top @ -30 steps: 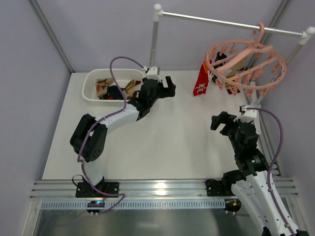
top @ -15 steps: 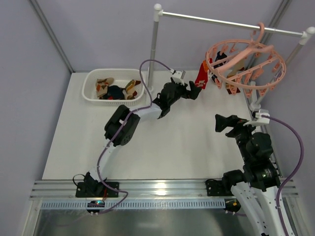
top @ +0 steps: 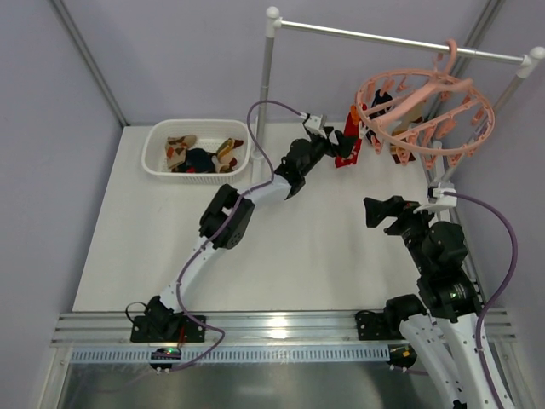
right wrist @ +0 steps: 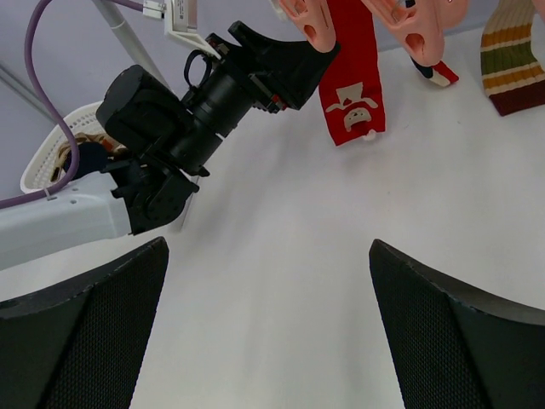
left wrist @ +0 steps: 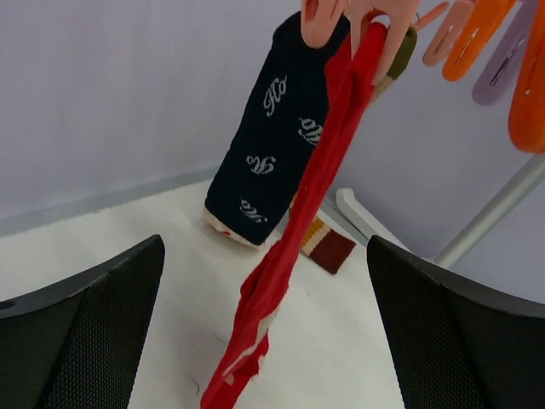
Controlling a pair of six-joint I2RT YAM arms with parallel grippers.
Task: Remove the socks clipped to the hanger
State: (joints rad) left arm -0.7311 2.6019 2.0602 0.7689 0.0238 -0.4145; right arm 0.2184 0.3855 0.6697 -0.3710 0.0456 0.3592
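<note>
White table [top: 324, 256], pale lilac walls behind.

Left gripper [top: 344, 146]: its fingers [left wrist: 85, 332] stand wide apart, one at each lower corner of the wrist view, with nothing clamped. In the gap between them a red sock [left wrist: 289, 247] hangs edge-on, pinned at its top by a pink peg [left wrist: 322, 21]. We see no contact between the sock and either finger. Just behind it hangs a navy sock [left wrist: 272, 162] with white lettering, and lower down a striped sock [left wrist: 328, 247] shows its end. From above, the left arm reaches far across the table, and its gripper sits right at the red sock under the near-left rim of the hanger [top: 464, 94].

Right gripper [top: 375, 211]: its fingers [right wrist: 77, 332] are also spread wide and hold nothing. It hovers over bare table, well apart from the hanger, and looks toward the left gripper and the red sock.

The hanger, a pink ring, hangs by its hook from the white rail [top: 366, 34] at the far right. It still carries several socks. More socks [top: 200, 158] lie in the white basket [top: 155, 145] at the far left of the table.
</note>
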